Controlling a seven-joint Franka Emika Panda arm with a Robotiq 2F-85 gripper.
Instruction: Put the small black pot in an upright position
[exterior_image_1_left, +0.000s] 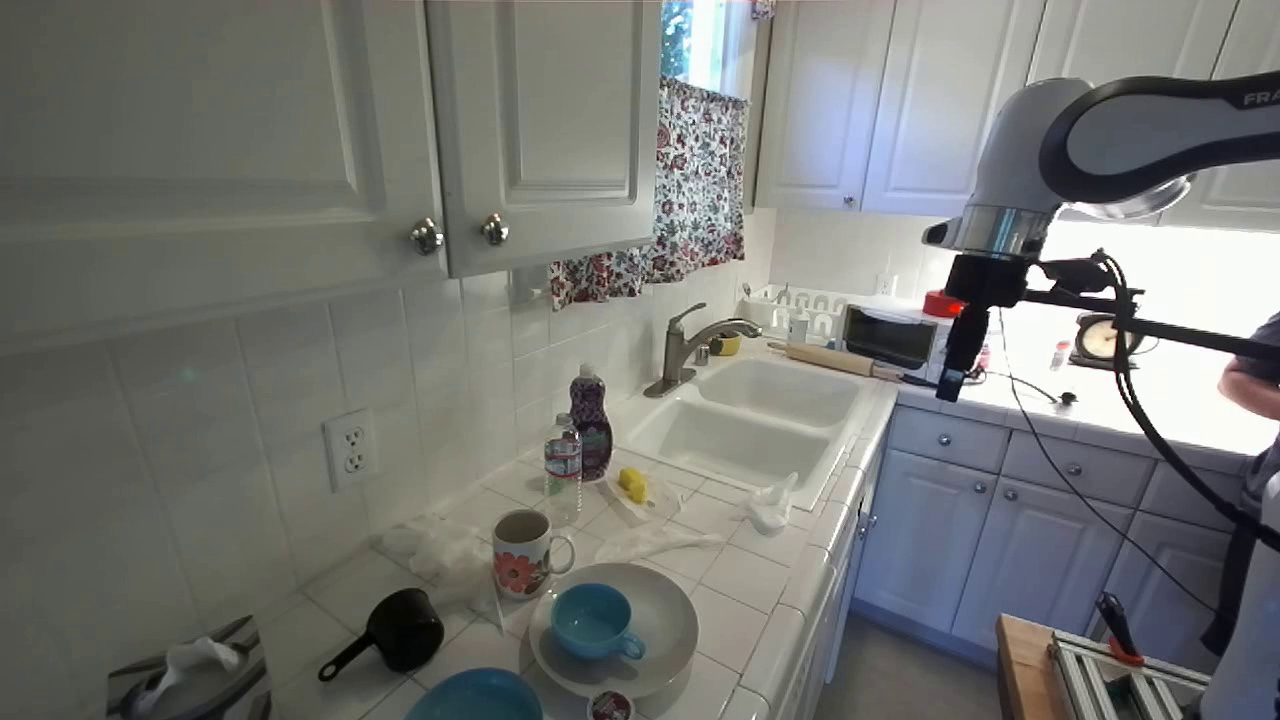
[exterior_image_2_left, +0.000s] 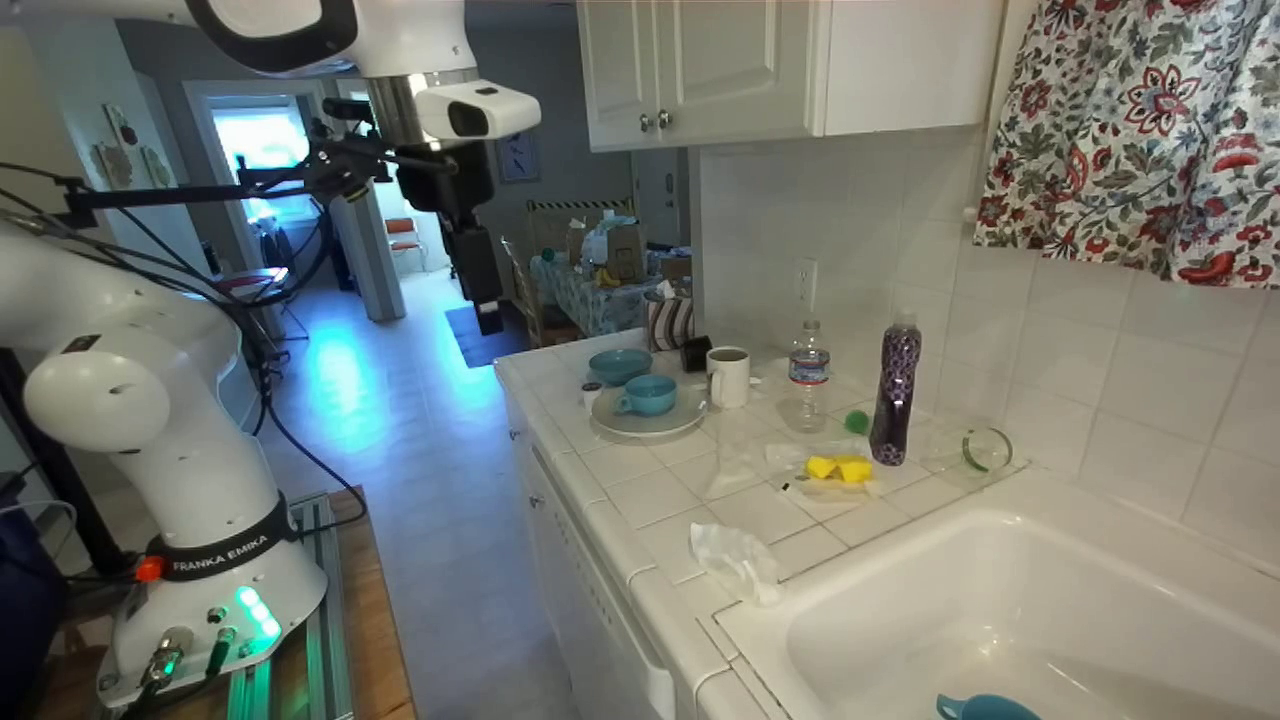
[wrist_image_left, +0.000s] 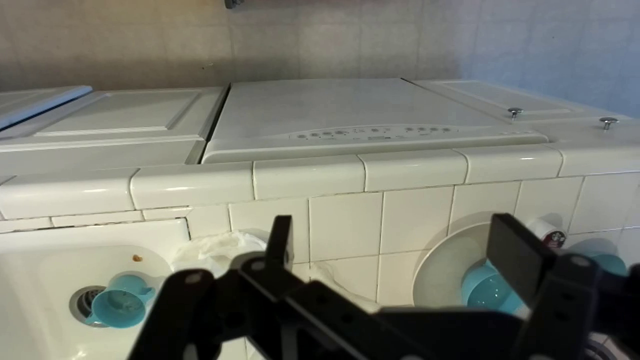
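Pot (exterior_image_1_left: 408, 632) looks to be over on its side, down on the tiled worktop (exterior_image_1_left: 745, 570), between the flowered mug (exterior_image_1_left: 518, 560) and the striped box (exterior_image_2_left: 672, 322); which way its mouth faces, we can't tell. Its stick handle (exterior_image_1_left: 348, 657) points away from the mug, toward the box. Our claw (wrist_image_left: 392, 240) is spread wide, fingers well apart in the wrist view, hanging in the air well away from the pot. Near the mug we've got a grey plate (exterior_image_1_left: 670, 610) with a blue cup (exterior_image_1_left: 592, 620) on it, a blue bowl (exterior_image_2_left: 620, 365) just beside the plate, and a little tub (wrist_image_left: 554, 239) at the plate's edge. Farther along toward the sink (wrist_image_left: 90, 234) we see a water bottle (exterior_image_1_left: 563, 465) and a purple soap bottle (exterior_image_1_left: 590, 430), both upright, with a small yellow thing (exterior_image_1_left: 632, 485) near them. Crumpled white wrap (exterior_image_2_left: 735, 560) lies at the sink's edge. Another blue cup (wrist_image_left: 119, 302) is in the sink, overlapping the drain (wrist_image_left: 80, 305) in our wrist view.
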